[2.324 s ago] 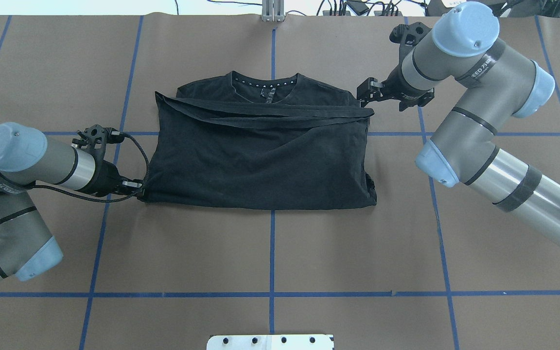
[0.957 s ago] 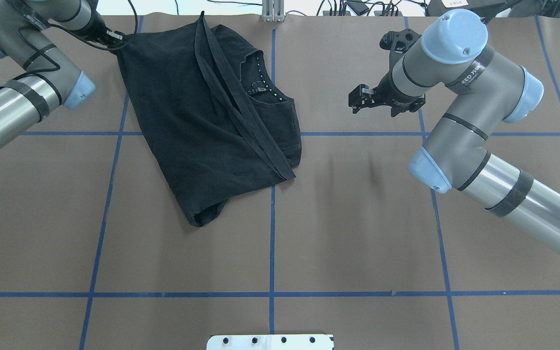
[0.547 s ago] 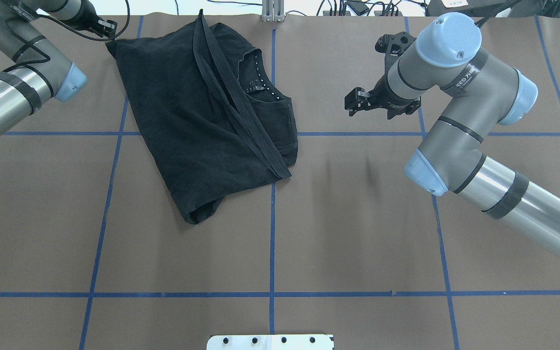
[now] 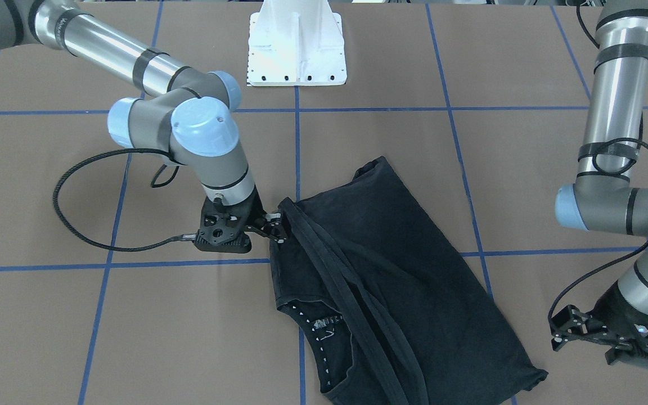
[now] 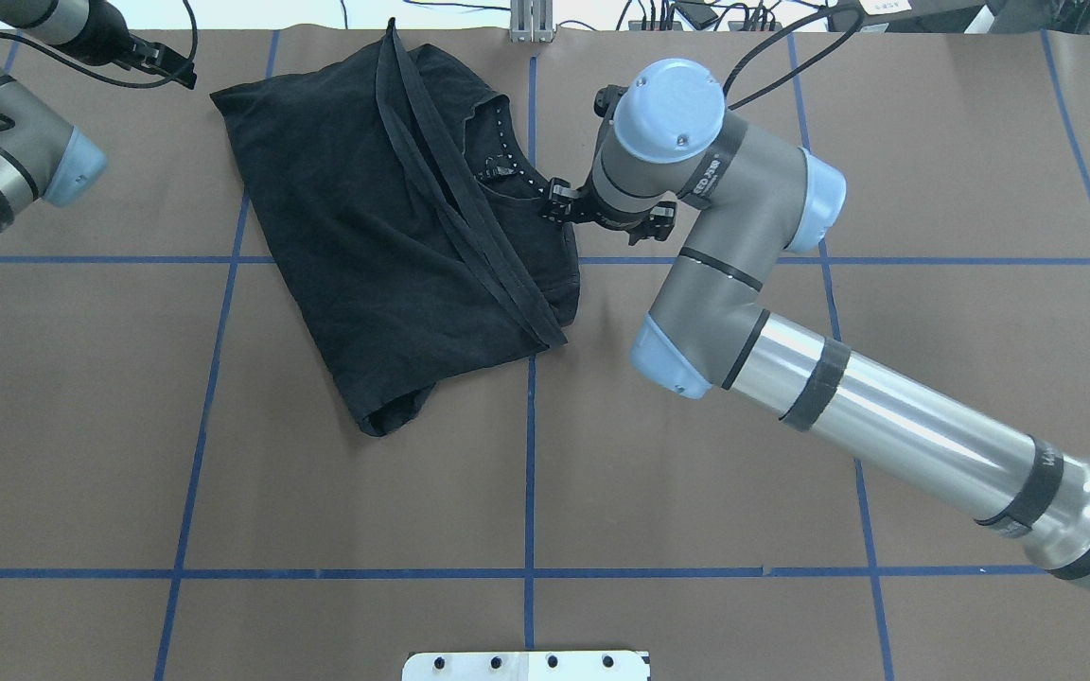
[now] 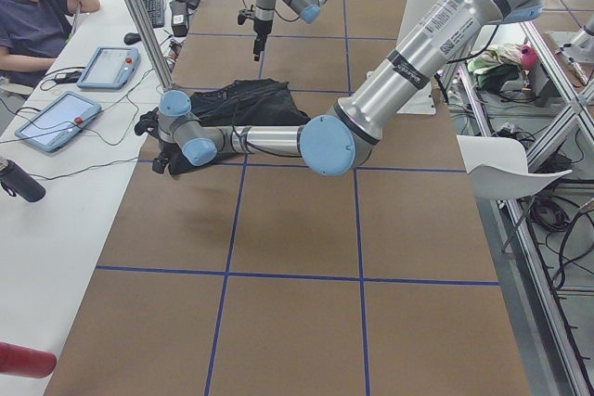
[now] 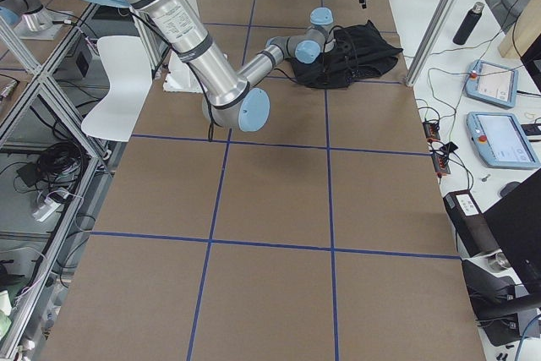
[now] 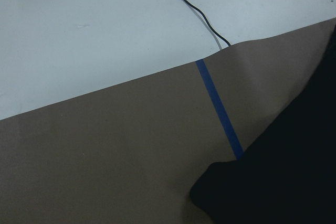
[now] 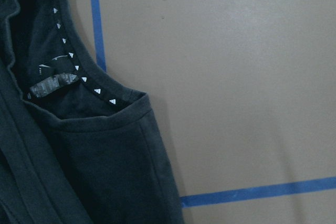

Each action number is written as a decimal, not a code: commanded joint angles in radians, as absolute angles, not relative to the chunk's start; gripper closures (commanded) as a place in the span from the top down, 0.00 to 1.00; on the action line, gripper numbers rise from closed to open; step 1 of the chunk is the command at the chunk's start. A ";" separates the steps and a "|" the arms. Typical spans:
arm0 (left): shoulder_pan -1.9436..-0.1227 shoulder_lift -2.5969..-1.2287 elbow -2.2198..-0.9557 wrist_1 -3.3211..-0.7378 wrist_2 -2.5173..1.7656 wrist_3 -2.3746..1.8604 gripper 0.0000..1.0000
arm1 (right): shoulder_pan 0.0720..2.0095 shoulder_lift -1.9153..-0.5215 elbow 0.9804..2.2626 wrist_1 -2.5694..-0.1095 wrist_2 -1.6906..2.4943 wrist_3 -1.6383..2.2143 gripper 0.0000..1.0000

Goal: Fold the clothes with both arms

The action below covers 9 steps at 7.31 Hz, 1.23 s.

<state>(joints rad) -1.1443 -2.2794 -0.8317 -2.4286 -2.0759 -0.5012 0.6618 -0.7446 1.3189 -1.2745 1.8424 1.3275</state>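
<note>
Your right gripper [image 5: 556, 202] has swung in beside the collar of the black T-shirt [image 5: 365, 218], which lies skewed, far-left on the table [image 5: 696, 473]. Its jaws are spread and empty. The left gripper [image 5: 171, 68] looks parted, off the corner. Pinch the shoulder edge through every layer.

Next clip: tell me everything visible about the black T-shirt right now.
The black T-shirt looks like soft knit fabric, folded over with hem bands crossing its top, lying skewed and flat on the brown table. Its collar shows white triangle marks and a grey label. The right gripper sits at its collar-side edge; the left gripper is clear.
</note>
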 commanded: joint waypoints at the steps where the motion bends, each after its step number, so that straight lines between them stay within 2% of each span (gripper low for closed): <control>1: -1.144 -2.266 -0.842 -2.428 -2.077 -0.505 1.00 | 0.603 -0.716 1.215 -1.148 1.760 1.428 0.93; 2: -1.144 -2.266 -0.842 -2.430 -2.077 -0.506 1.00 | 0.597 -0.716 1.207 -1.135 1.758 1.440 0.85; 3: -1.143 -2.266 -0.842 -2.430 -2.077 -0.506 1.00 | 0.586 -0.722 1.207 -1.137 1.758 1.439 0.82; 8: -1.140 -2.264 -0.841 -2.434 -2.074 -0.546 1.00 | 0.575 -0.753 1.219 -1.146 1.756 1.437 0.76; 9: -1.140 -2.266 -0.841 -2.436 -2.074 -0.545 1.00 | 0.575 -0.750 1.220 -1.146 1.758 1.437 0.59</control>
<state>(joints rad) -1.1405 -2.2649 -0.8408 -2.4333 -2.0746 -0.5387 0.5755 -0.7502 1.2188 -1.1452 1.7567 1.4373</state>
